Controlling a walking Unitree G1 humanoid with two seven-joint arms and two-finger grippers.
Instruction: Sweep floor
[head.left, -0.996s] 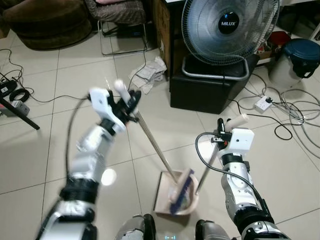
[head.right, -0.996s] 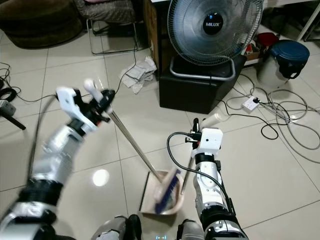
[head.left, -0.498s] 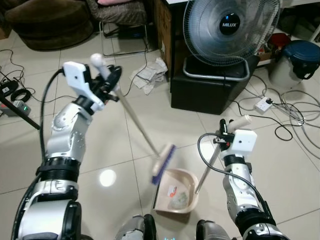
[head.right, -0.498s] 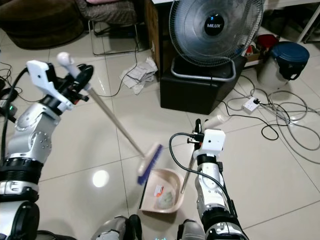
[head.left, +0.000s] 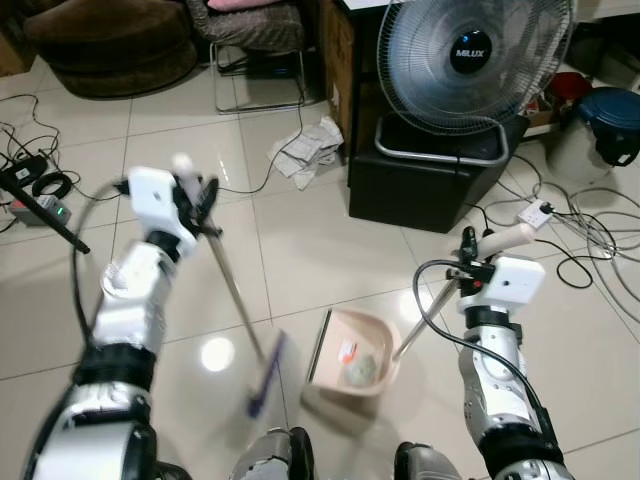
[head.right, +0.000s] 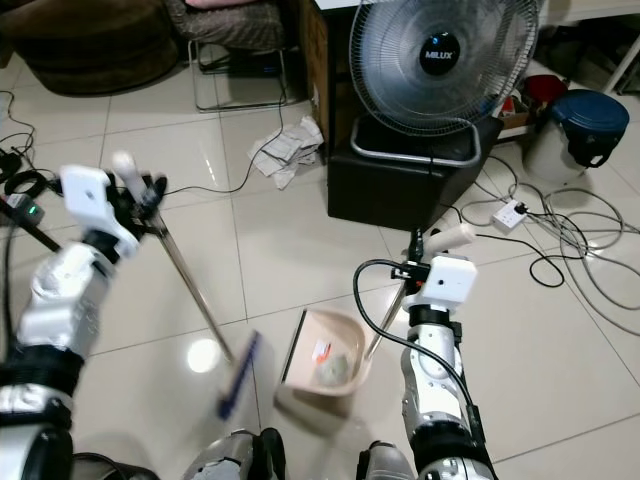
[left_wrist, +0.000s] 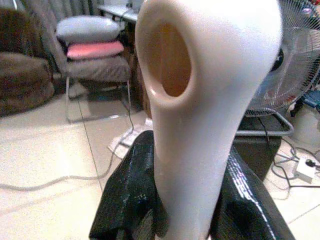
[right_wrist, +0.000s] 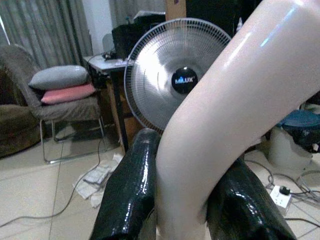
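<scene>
My left gripper (head.left: 198, 200) is shut on the cream top of a broom handle (left_wrist: 200, 100), with black fingers (left_wrist: 127, 205) on either side of it. The metal shaft slopes down to the blurred blue-bristled broom head (head.left: 264, 375), which is at the floor just left of the dustpan. The beige dustpan (head.left: 355, 352) is held just off the tiles in front of me and holds some grey debris and a small label. Its long handle (right_wrist: 225, 125) rises to my right gripper (head.left: 470, 264), which is shut on it.
A standing fan (head.left: 470, 60) sits on a black box (head.left: 430, 185) straight ahead. Crumpled paper (head.left: 310, 150) lies left of the box. Cables and a power strip (head.left: 535, 212) sprawl at the right near a blue-lidded bin (head.left: 605, 125). A chair (head.left: 255, 30) and a brown sofa (head.left: 110, 45) stand behind.
The broom head has swung out of the dustpan to its left and down to the floor. My left arm has moved roughly level. The dustpan has risen slightly.
</scene>
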